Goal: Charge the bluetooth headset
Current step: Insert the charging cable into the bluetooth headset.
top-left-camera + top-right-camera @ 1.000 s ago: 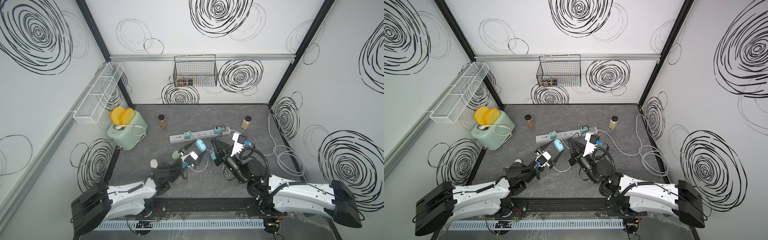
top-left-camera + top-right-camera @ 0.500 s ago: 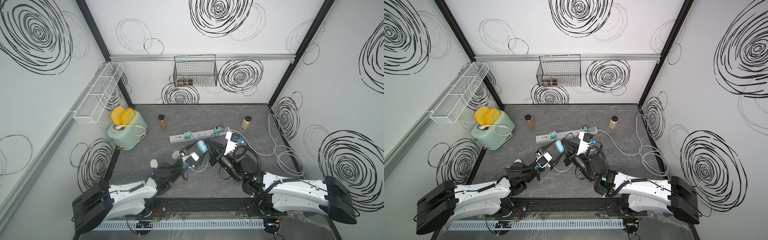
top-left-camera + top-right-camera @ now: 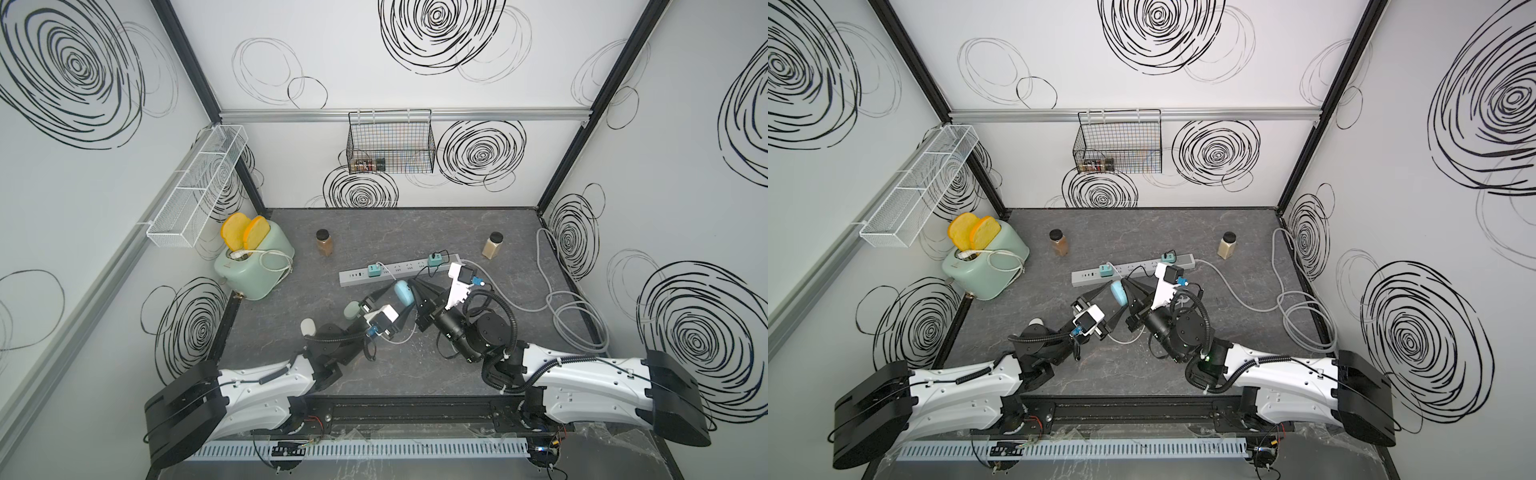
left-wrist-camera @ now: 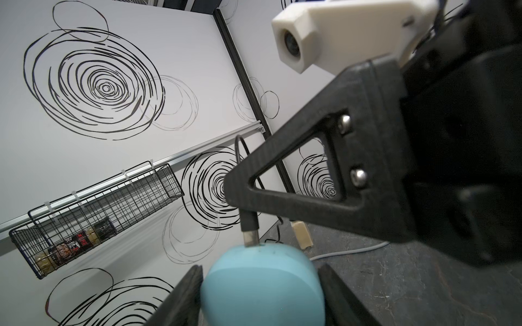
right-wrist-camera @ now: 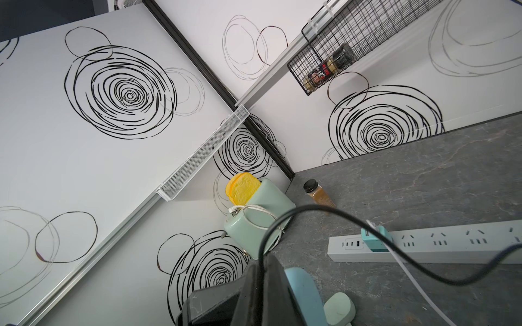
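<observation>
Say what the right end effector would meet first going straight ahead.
Probably the blue case held by the left end effector; the black plug in the right end effector seems to touch it.

On the counter, the toaster stands far left with bread slices in its slots. The power strip lies across the middle, the left jar beyond its left end, the right jar beyond its right end. A wire basket hangs on the far wall, a rack on the left wall. A coiled cable lies at the right. Just near of the strip, the headset case sits between the fingers of the left gripper, a plug touching it.
</observation>
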{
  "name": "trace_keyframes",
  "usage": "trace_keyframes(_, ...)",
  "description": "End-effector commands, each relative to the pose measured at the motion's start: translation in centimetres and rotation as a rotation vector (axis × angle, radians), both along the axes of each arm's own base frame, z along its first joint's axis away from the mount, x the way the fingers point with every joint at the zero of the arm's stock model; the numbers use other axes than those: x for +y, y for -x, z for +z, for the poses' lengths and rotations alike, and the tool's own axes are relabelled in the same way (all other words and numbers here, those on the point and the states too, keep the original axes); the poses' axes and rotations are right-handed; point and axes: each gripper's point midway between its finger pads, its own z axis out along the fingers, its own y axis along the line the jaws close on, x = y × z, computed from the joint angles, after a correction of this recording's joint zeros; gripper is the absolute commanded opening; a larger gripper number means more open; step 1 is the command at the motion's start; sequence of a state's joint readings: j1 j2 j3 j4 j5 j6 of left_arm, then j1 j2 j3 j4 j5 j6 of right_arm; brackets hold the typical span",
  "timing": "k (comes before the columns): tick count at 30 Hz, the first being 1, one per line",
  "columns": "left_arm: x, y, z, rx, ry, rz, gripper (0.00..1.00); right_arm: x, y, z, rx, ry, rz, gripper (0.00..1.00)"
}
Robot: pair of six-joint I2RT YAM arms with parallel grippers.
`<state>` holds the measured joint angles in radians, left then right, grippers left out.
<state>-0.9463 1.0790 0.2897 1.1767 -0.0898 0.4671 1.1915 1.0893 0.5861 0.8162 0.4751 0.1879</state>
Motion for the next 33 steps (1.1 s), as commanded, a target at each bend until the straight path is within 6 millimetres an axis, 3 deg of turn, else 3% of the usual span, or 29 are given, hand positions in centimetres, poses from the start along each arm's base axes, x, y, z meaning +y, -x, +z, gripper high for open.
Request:
trace_keyframes(1,0.8,0.5,3.2,-0.063,0.1,0.0,0.1,-0.6,-0.3,0.9,0.001,-0.042,-0.025,0.09)
trace_keyframes(17,0.8,0.1,3.9,-0.071,0.099,0.012,0.11,0.4,-0.1,0.1,0.003,-0.013,0.005,0.09)
trace_keyframes(25,0.8,-0.1,4.1,-0.091,0.101,0.026,0.1,1.4,-1.2,-1.2,0.055,0.017,-0.027,0.09)
trace_keyframes(33,0.9,-0.8,6.0,-0.113,0.137,0.068,0.07,1.4,-1.4,-3.1,0.087,-0.018,-0.058,0.09)
